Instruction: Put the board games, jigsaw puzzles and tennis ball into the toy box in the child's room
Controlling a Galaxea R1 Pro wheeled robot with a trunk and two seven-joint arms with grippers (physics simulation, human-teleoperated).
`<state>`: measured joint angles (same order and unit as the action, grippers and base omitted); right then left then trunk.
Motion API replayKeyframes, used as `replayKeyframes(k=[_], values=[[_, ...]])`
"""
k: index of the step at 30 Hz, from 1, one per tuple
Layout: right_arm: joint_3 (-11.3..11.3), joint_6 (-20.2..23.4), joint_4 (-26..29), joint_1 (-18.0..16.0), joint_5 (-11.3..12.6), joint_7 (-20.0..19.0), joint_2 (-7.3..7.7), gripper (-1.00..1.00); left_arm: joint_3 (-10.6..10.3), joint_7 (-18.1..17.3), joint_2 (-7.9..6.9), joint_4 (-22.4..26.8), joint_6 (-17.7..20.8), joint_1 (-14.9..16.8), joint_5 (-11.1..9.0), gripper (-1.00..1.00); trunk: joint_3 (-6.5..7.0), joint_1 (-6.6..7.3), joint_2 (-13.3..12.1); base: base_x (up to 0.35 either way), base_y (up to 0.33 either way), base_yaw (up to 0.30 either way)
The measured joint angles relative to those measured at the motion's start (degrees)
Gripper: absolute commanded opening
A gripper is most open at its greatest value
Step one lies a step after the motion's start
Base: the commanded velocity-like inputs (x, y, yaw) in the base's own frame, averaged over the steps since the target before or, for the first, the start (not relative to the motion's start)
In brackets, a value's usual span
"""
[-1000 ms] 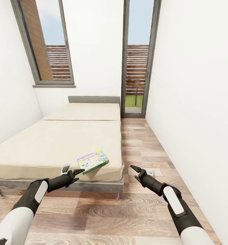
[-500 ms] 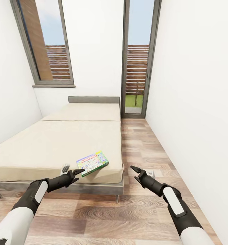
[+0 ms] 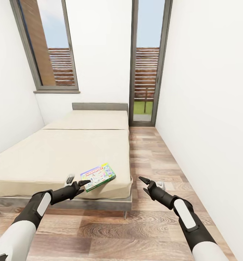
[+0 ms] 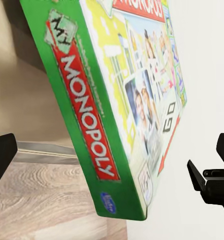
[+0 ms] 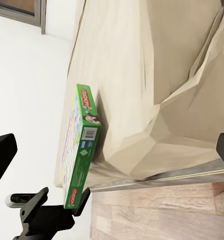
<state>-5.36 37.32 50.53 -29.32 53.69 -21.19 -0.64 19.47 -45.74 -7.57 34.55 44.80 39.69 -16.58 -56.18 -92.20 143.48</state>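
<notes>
Cream bed (image 3: 56, 152) at left, left end effector (image 3: 80, 185) spread wide just before the white-green board game (image 3: 98, 176) lying flat near the bed's front right corner, wood-plank floor (image 3: 150, 152), right end effector (image 3: 144, 184) spread, over the floor beside the bed

both arms have the same build: the upper part is a smooth white shell, the forearm is matt black, and on the top of each black forearm sits a long white panel with rounded ends. toward the wrist the black casing becomes narrow and more angular. the left gripper (image 3: 82, 183) and the right gripper (image 3: 144, 184) are black, each with two thin fingers that end in sharp points. near each wrist there is a small light grey, rounded part. in the wrist views the fingers (image 4: 210, 186) look like flat black blocks with stepped edges.
</notes>
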Motion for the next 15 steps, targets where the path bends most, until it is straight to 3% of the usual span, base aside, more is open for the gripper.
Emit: replayKeyframes(k=[15], values=[[0.0,0.0,0.0,0.0,0.0,0.0,0.0,1.0,0.0,0.1,0.0,0.0,0.0,0.0,0.0,1.0,0.0,0.0,0.0,0.002,0.0,0.0]])
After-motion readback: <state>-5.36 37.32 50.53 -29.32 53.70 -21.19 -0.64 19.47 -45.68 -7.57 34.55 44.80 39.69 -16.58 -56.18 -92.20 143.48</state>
